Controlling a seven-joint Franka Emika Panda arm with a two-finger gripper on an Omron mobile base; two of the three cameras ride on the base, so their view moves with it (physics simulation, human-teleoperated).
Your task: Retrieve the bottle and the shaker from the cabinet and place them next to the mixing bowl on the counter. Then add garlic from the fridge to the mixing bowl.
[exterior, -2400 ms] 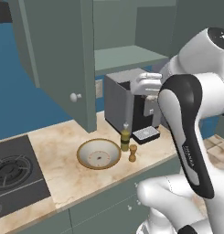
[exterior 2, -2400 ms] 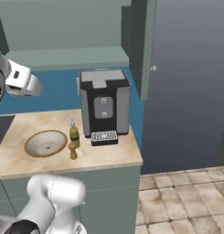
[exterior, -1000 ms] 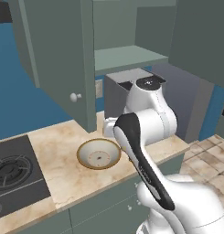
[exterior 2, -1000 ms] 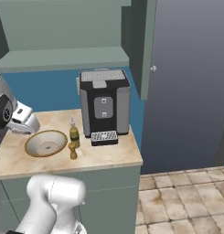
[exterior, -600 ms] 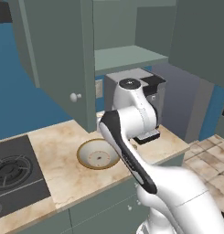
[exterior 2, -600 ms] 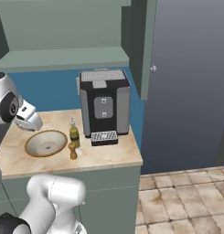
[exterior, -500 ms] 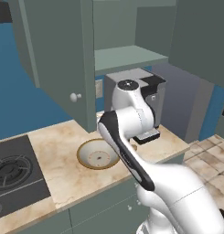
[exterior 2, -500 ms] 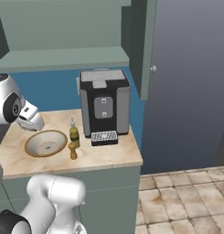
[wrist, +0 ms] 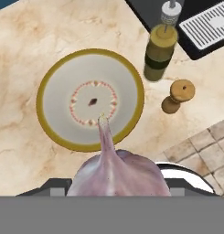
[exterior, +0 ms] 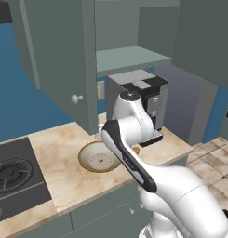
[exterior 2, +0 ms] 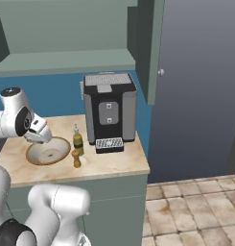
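Swinging in from the right of the left base view, our arm has dropped and now hangs over the mixing bowl, while the bottle and shaker sit exactly where they were, beside the bowl at centre left of the right base view. We're carrying the garlic: in the hand view its pale bulb fills the bottom centre, its pointed tip reaching toward the bowl's middle. The gripper has its fingers partly spread and clamped on that bulb, though the tips themselves are hidden behind it.

Now the risks. We judge the garlic sits nearer the bowl's lower rim than its centre in the hand view, so letting go here could bounce it off the yellow edge onto the counter. Round bulb, shallow dish: it may roll out. And if we swing toward the right of that view, we could clip the bottle or topple the little shaker.
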